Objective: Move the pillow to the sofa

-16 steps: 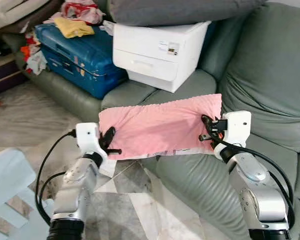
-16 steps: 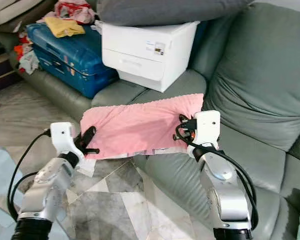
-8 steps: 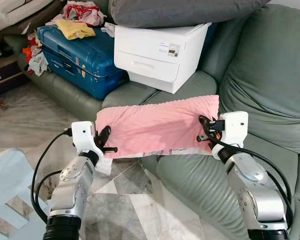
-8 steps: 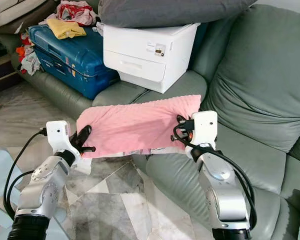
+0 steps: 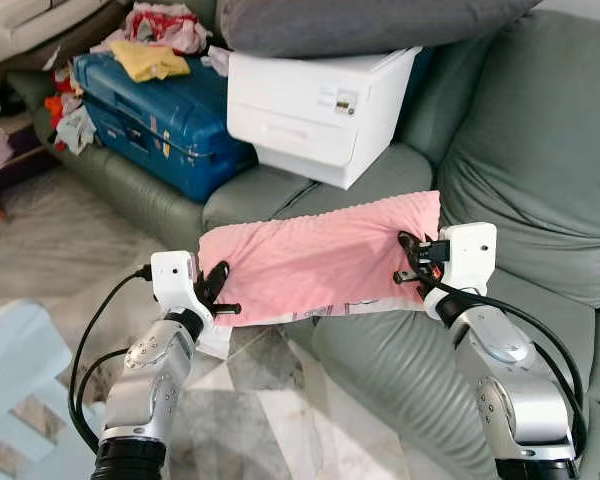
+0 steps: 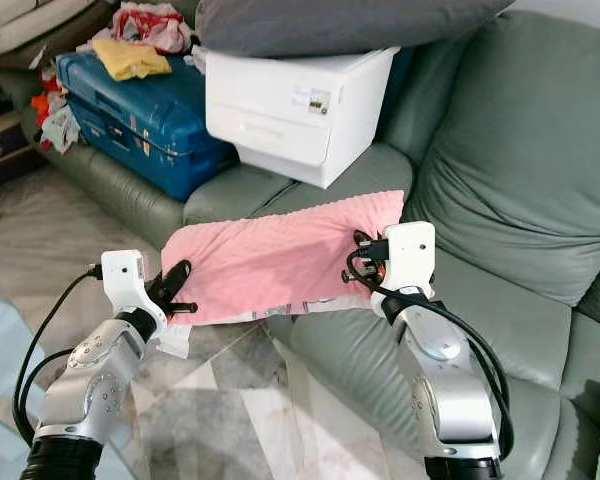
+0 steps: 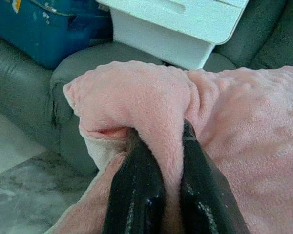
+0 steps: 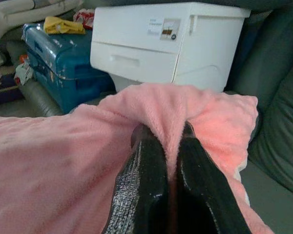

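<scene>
A flat pink pillow hangs stretched between my two grippers, above the front edge of the grey-green sofa. My left gripper is shut on the pillow's left end, out over the floor. My right gripper is shut on its right end, above the seat cushion. The left wrist view shows pink plush pinched between the black fingers. The right wrist view shows the same pinch on the pillow by that arm's fingers.
A white plastic drawer box stands on the sofa seat behind the pillow, with a dark grey cushion on top. A blue suitcase with clothes on it lies to the left. Marble floor is below; a pale blue object sits at the lower left.
The left gripper with its end of the pillow has barely moved. The right gripper stays where it was. The view has shifted a little.
</scene>
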Tool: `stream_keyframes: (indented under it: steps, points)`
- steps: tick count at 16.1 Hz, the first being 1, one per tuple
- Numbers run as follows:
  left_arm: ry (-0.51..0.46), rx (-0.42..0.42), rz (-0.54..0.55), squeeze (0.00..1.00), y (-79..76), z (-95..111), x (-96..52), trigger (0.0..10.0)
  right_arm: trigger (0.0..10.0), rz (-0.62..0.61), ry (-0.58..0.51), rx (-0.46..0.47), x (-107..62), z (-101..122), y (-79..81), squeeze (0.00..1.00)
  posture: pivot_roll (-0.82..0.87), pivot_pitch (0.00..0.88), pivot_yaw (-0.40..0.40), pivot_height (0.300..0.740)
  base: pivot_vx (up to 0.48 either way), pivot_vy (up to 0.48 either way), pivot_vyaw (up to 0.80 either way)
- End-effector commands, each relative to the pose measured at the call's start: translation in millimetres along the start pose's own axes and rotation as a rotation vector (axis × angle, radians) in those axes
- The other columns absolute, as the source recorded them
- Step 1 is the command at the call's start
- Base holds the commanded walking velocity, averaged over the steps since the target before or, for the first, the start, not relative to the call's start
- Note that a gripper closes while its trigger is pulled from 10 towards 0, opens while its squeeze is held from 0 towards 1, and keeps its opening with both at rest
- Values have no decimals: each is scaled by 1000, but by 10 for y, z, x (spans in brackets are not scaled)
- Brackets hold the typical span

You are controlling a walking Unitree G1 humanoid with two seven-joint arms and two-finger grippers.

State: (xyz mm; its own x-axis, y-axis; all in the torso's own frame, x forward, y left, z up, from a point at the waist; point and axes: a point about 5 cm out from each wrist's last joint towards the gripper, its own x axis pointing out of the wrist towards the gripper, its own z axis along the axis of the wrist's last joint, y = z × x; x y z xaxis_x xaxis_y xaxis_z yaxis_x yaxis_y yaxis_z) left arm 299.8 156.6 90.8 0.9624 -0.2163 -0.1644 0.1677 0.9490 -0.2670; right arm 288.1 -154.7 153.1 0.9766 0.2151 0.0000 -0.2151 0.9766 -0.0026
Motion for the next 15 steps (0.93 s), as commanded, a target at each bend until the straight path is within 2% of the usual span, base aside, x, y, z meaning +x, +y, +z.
stream_keyframes:
  steps: [1, 11, 15]
  points:
    - [-20, 4, -31, 0, -41, 64, 2, 10000, 10000, -11, -22, -1, -13, 62, -25, 0, -187, 0, 18, 740, 266, 0, -800]
    - [3, -9, -62, 0, -116, 3, -8, 10000, 10000, -7, -21, -5, -20, 69, -29, 0, -194, 0, 14, 740, 270, 0, -800]
    - [31, -17, -58, 0, -129, -42, -12, 10000, 10000, -2, -16, -7, -25, 62, -19, 0, -193, 0, 10, 740, 0, 0, -800]
